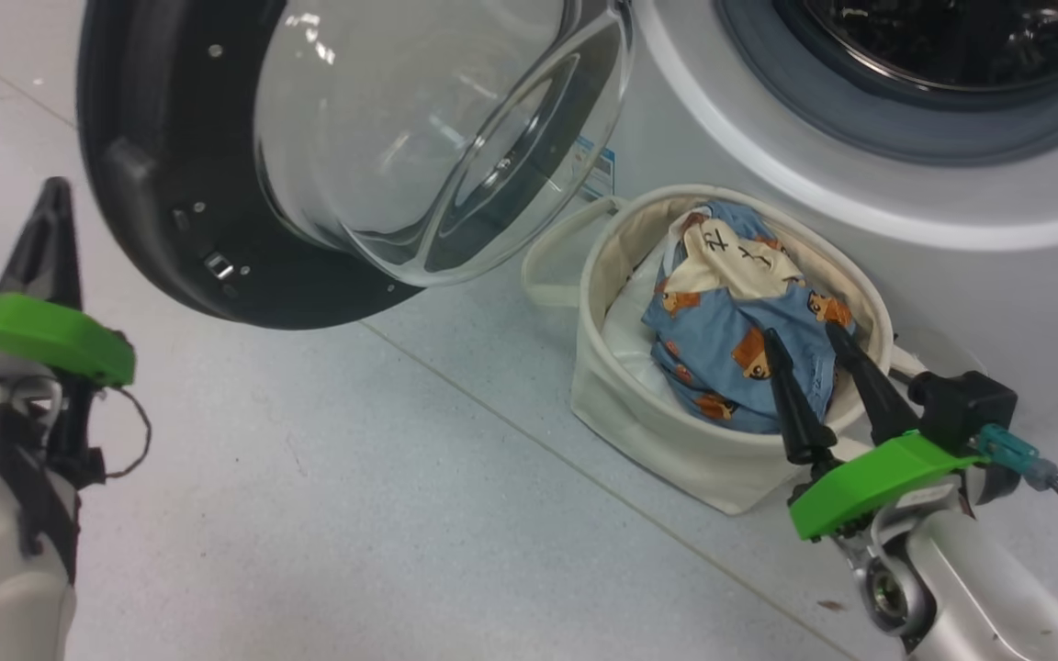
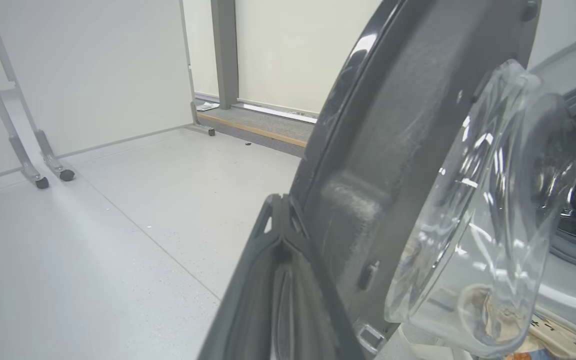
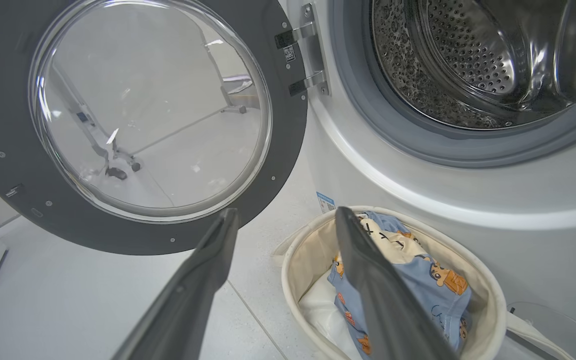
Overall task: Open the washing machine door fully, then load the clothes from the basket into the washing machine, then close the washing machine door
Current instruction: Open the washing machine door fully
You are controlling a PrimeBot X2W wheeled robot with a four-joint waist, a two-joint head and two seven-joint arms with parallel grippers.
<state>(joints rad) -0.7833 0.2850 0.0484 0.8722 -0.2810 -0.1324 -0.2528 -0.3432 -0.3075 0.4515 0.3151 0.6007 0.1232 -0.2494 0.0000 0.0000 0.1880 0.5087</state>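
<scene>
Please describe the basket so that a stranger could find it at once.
Find the white washing machine with its round door open. On the floor before it stands a small round soft-sided cream basket. It alone holds light blue clothes printed with orange-brown figures.

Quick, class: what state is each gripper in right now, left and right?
Left gripper: closed, fingers together, nothing seen between them.
Right gripper: open, pointed at the clothes in the basket, holding nothing.
</scene>
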